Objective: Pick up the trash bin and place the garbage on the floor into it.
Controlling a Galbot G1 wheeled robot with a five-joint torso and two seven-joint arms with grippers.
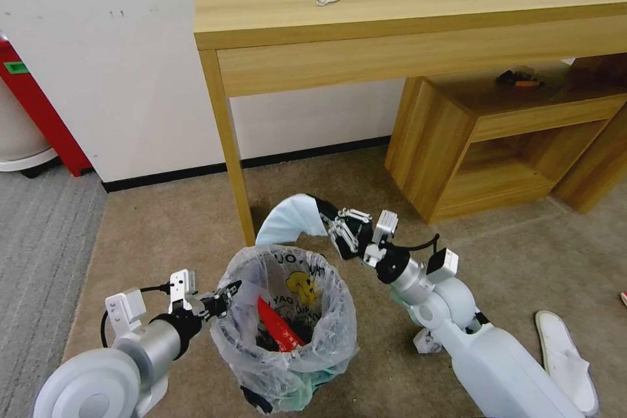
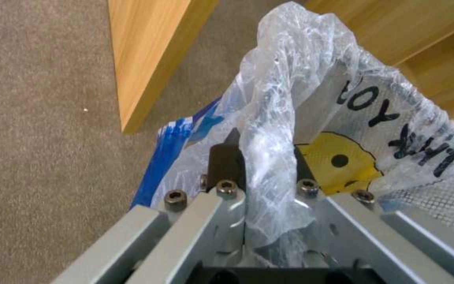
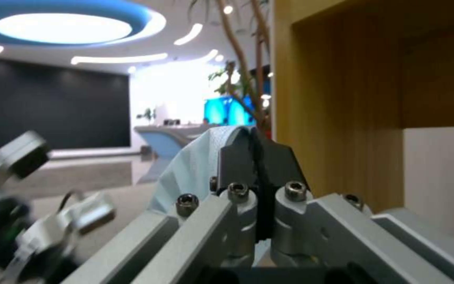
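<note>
The trash bin (image 1: 287, 339), lined with a crinkly white bag (image 2: 311, 79) bearing a yellow figure, stands on the beige floor (image 1: 163, 228) before me. My left gripper (image 1: 228, 292) is shut on the bag's rim at the bin's left side; the left wrist view shows its fingers (image 2: 226, 161) pinching the plastic. A red wrapper (image 1: 277, 328) lies inside. My right gripper (image 1: 324, 215) is shut on a pale bluish-white slipper (image 1: 287, 222), held just above the bin's far rim. This same slipper (image 3: 195, 165) juts from the closed jaws. A white slipper (image 1: 565, 356) lies on the floor at right.
A wooden desk (image 1: 405, 19) stands against the wall, its leg (image 1: 232, 137) right behind the bin. A low wooden cabinet (image 1: 483, 144) sits under it at right. Crumpled white paper (image 1: 423, 341) lies beside my right arm. Grey ribbed carpet (image 1: 39, 248) runs along the left.
</note>
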